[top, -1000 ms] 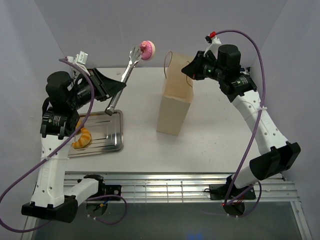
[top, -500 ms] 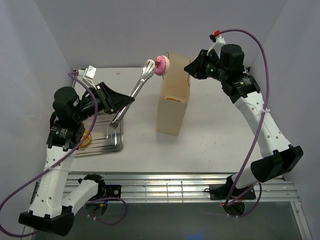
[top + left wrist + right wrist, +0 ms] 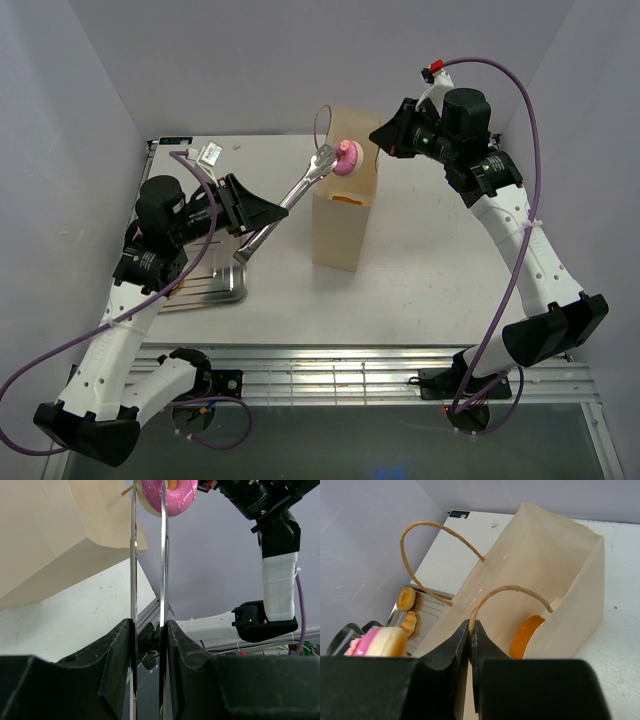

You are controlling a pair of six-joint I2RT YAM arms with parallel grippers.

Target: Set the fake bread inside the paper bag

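Note:
The paper bag stands upright mid-table. My right gripper is shut on its near string handle at the rim, and the mouth is open. My left gripper is partly open and easing its squeeze on long metal tongs, its jaws pressing both blades. The tong tips pinch a pink-frosted toy doughnut right at the bag's open top; it also shows in the wrist views. One golden-orange fake bread lies inside the bag.
A silver metal tray lies left of the bag, partly under my left arm. In the right wrist view it holds a ring-shaped bread and a croissant-like bread. Walls close in at the left, back and right.
My left arm has swung the tongs and pink doughnut right and down, from left of the bag to its open top. My right gripper has kept hold of the handle.

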